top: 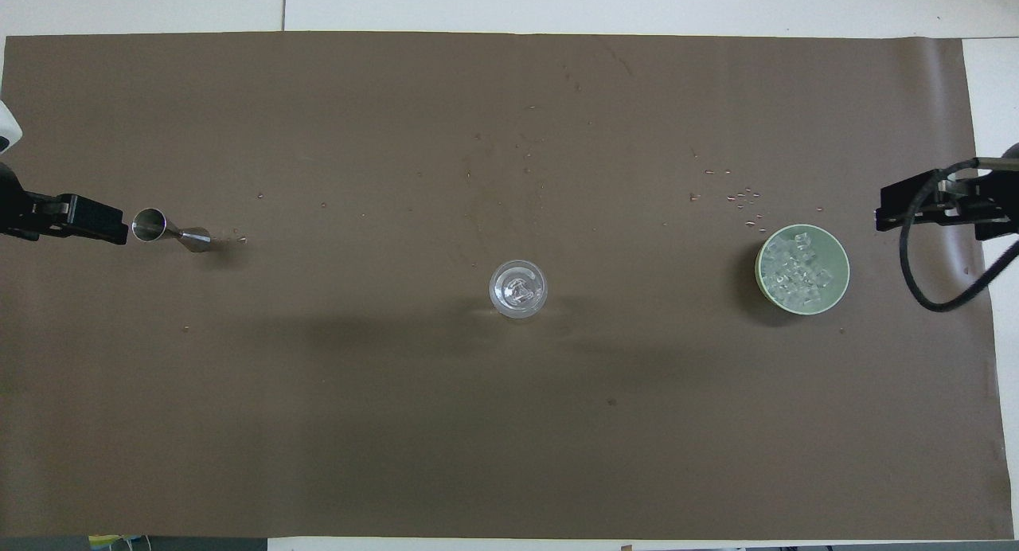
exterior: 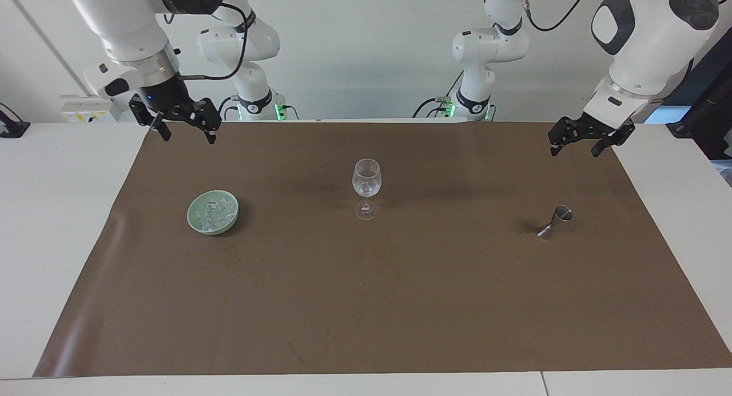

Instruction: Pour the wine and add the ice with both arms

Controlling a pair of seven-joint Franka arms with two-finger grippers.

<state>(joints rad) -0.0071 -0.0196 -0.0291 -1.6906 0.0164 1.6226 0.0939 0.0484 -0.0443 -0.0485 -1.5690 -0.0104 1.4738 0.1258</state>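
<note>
A clear stemmed wine glass (exterior: 366,181) stands mid-mat, and from above ice (top: 519,288) shows in its bowl. More ice (top: 800,271) fills a green bowl (exterior: 213,212) toward the right arm's end. My right gripper (exterior: 189,134) hangs open and empty, high over the mat's edge at that end, apart from the bowl (top: 802,236); the overhead view shows this gripper (top: 915,210) too. My left gripper (exterior: 575,149) waits open and empty over the mat at the left arm's end, above a steel jigger (exterior: 555,221). Wine is out of view.
A brown mat (exterior: 400,304) covers most of the white table (exterior: 51,224). Small droplets or chips (top: 740,197) dot the mat a little farther from the robots than the bowl. The jigger (top: 169,228) stands beside the left gripper (top: 87,219) in the overhead view.
</note>
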